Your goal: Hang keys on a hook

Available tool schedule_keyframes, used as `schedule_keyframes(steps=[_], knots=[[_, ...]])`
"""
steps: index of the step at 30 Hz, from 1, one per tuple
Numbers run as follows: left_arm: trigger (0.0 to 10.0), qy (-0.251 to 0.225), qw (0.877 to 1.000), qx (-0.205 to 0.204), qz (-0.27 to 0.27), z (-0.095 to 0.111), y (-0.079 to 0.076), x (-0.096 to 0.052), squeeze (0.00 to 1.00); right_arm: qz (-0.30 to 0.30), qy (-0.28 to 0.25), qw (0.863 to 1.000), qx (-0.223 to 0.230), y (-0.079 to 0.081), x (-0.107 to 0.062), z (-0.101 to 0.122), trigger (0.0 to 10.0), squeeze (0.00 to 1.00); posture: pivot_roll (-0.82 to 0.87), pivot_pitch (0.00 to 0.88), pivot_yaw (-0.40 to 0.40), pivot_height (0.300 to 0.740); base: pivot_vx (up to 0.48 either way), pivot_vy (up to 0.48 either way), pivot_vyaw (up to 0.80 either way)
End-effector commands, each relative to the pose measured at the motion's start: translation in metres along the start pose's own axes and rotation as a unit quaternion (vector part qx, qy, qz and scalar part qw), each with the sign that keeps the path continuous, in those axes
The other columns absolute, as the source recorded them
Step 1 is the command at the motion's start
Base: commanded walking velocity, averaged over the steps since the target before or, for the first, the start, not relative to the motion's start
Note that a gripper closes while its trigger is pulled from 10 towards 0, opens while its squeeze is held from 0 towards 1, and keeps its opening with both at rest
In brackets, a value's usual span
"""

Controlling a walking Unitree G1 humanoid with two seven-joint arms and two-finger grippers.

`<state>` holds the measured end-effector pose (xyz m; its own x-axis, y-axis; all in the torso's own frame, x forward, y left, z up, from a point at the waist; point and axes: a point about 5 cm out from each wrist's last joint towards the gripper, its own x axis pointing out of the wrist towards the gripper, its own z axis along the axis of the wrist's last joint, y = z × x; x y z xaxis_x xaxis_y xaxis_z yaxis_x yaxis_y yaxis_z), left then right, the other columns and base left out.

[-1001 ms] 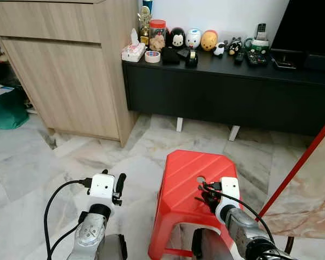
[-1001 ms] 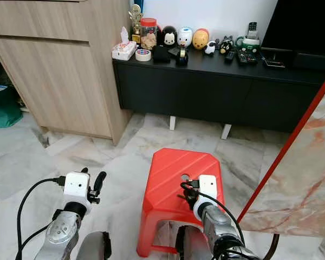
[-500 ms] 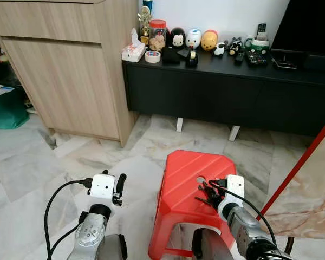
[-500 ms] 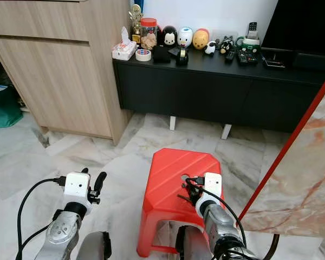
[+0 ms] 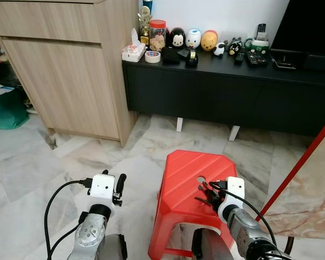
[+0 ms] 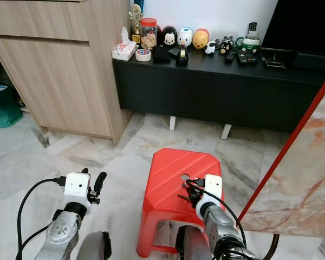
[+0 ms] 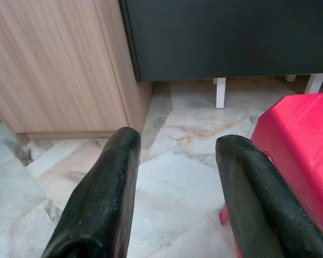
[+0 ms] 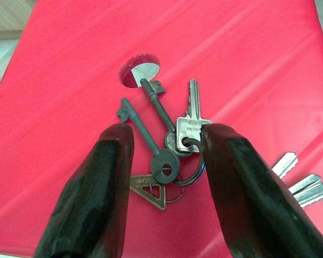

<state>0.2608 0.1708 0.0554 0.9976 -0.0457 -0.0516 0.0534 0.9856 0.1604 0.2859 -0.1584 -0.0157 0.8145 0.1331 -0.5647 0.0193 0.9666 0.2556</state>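
Two black fingers (image 8: 91,193) of the right gripper (image 8: 164,145) stood apart, straddling the keys (image 8: 169,137) on the red stool (image 5: 184,179) at lower centre, gripping nothing. Risk: closing off-centre could pinch one key and skid the bunch. Left gripper (image 7: 175,177) open, idle over floor.

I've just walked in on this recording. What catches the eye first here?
A bright red stool stands on the marble floor, with a bunch of keys lying on its seat beside the round hole. The right gripper hovers open over the keys. Behind, toy figures line a black cabinet.
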Motion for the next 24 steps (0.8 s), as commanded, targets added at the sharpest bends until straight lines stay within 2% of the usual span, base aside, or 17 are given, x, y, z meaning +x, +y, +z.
schedule_keyframes(steps=[1, 20, 24], knots=[[10.0, 0.0, 1.0, 0.008, -0.002, 0.0, -0.002, 0.001, 0.0, -0.003, -0.005, 1.0, 0.007, 0.0, 0.001, 0.005, 10.0, 0.0, 0.09, 0.0, -0.077, 0.568, 0.0, 0.0, 0.0], [10.0, 0.0, 1.0, 0.008, -0.002, 0.0, -0.002, 0.001, 0.0, -0.003, -0.005, 1.0, 0.008, 0.0, 0.001, 0.005, 10.0, 0.0, 0.09, 0.0, -0.077, 0.568, 0.0, 0.0, 0.0], [10.0, 0.003, 1.0, 0.011, -0.004, -0.002, -0.002, -0.002, 0.0, -0.011, 0.027, 0.999, 0.032, 0.0, 0.0, -0.009, 10.0, 0.0, 0.09, 0.005, -0.075, 0.568, 0.0, 0.0, 0.0]])
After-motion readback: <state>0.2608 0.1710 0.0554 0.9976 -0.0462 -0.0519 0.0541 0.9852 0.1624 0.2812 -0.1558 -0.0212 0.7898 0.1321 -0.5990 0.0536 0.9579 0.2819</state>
